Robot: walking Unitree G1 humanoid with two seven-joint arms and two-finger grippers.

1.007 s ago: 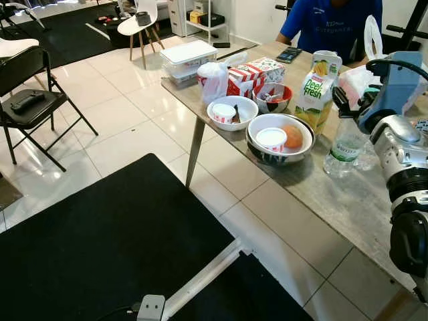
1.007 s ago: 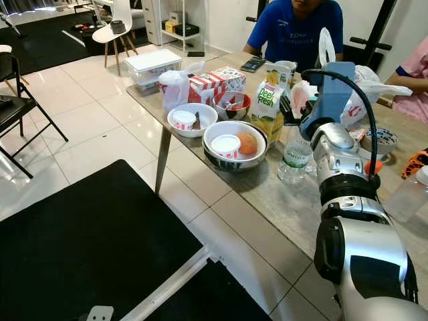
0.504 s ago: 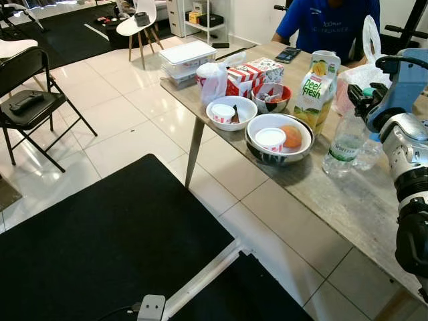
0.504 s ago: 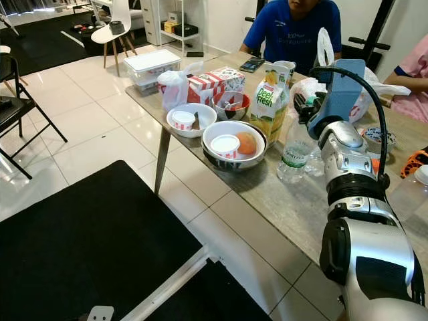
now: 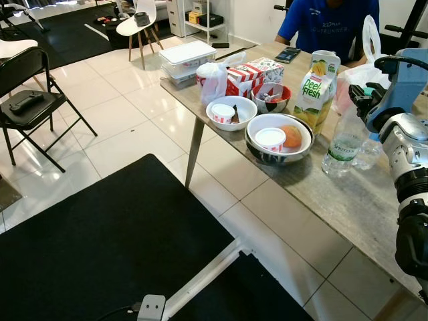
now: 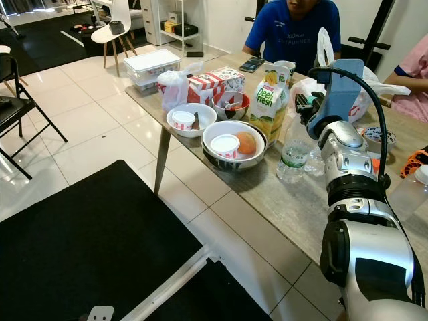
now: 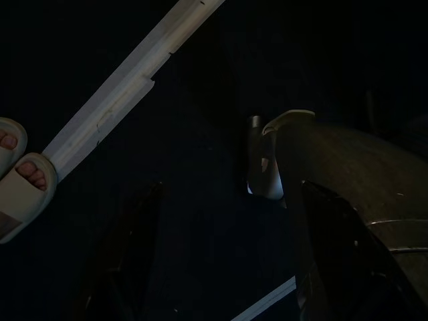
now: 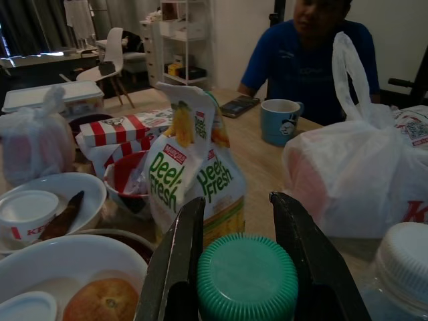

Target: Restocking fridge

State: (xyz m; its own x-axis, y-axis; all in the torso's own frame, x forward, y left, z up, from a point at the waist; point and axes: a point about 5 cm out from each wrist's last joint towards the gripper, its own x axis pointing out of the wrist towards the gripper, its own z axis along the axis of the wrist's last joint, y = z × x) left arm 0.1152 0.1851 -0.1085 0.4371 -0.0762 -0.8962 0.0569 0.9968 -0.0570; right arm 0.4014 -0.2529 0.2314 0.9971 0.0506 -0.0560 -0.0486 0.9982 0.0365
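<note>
Right tool (image 8: 235, 267), as I see it, is spread either side of the water bottle's green cap (image 8: 246, 279), not yet pinching. Bottle (image 6: 293, 152) stands upright on the surface (image 6: 281, 200); juice carton (image 8: 194, 180) just beyond, person in blue (image 8: 311, 60) farther back.

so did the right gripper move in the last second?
Yes. The right gripper shifted toward the robot's right, away from the juice carton, and now straddles the water bottle cap.

Clear plastic bottle (image 6: 294, 150) w/ ribbed green cap (image 8: 246, 276); beside it glossy printed paper juice carton (image 6: 269, 103); matt stone-look table (image 6: 287, 200)
</note>
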